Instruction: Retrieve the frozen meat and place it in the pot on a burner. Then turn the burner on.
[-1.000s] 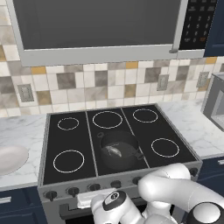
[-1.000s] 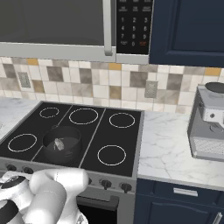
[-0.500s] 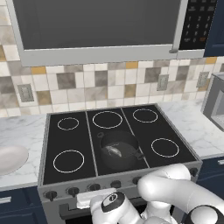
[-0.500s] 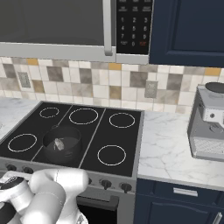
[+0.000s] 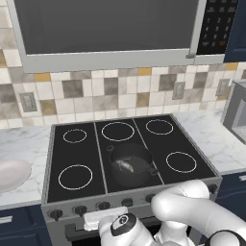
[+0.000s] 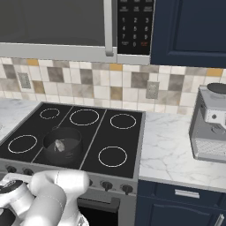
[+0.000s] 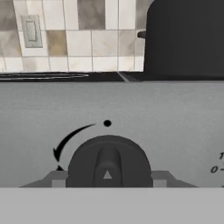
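Note:
The dark grey pot (image 5: 130, 166) stands on the stove's front middle burner, and it also shows as the pot (image 6: 62, 140) and, close up, the pot (image 7: 188, 39). Inside it lies the small silvery frozen meat (image 5: 125, 166), also seen as the frozen meat (image 6: 58, 145). Low at the stove's front panel, my gripper (image 5: 104, 215) is at a knob. In the hand view the gripper (image 7: 107, 180) has a round dark knob (image 7: 108, 162) between its fingertips (image 7: 57, 179), which press against both of its sides. A curved arrow and a dot are printed above the knob.
A row of knobs (image 5: 79, 209) runs along the stove front (image 6: 115, 184). A white plate (image 5: 10, 174) sits on the left counter. A grey appliance (image 6: 211, 126) stands on the right counter. The microwave (image 5: 105, 31) hangs over the stove.
The arm has shifted very slightly; the hand stays at the knob and the pot and meat have not moved.

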